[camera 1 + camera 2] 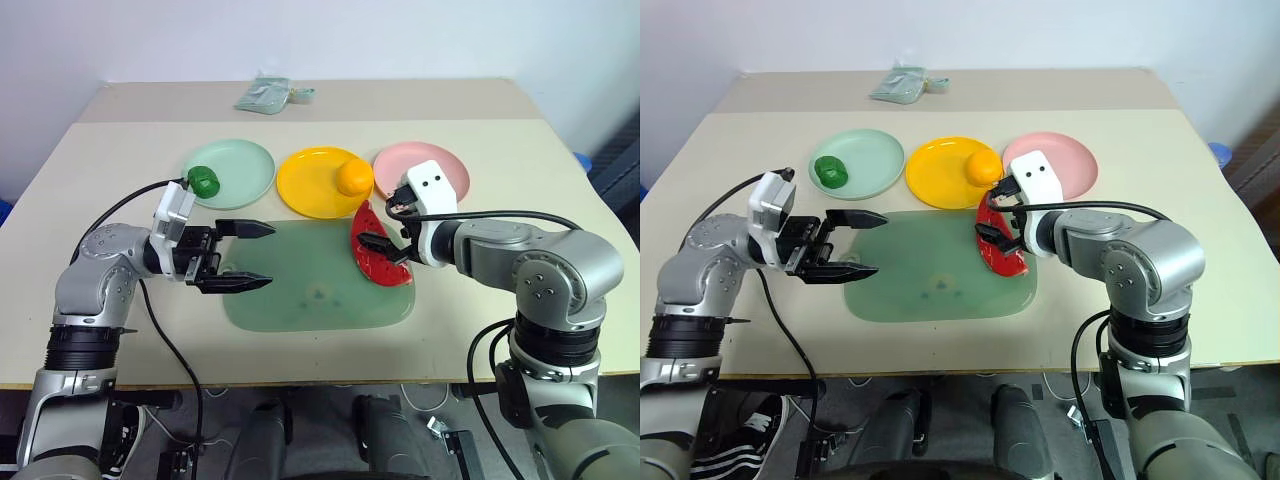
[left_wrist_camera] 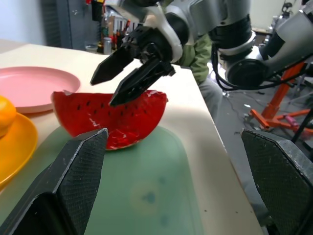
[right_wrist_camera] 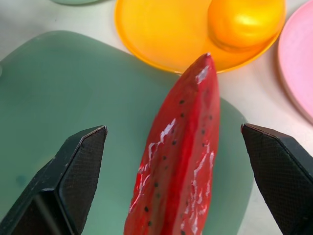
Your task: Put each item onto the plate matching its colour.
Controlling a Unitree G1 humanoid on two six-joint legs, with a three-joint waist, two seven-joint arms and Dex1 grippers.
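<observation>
Red black-seeded watermelon slice (image 1: pixel 378 252); mint green (image 1: pixel 245 170), yellow (image 1: pixel 310 185), pink (image 1: pixel 452 168) plates.

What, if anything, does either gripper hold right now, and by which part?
Nothing is held. The right gripper stands open astride the watermelon slice, its fingers clear of both sides. The left gripper is open over the mat.

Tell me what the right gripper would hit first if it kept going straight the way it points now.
Most likely the watermelon slice: the open right gripper points down at it, one finger to each side. The green mat lies under the slice. How near the fingers are is hard to judge.
</observation>
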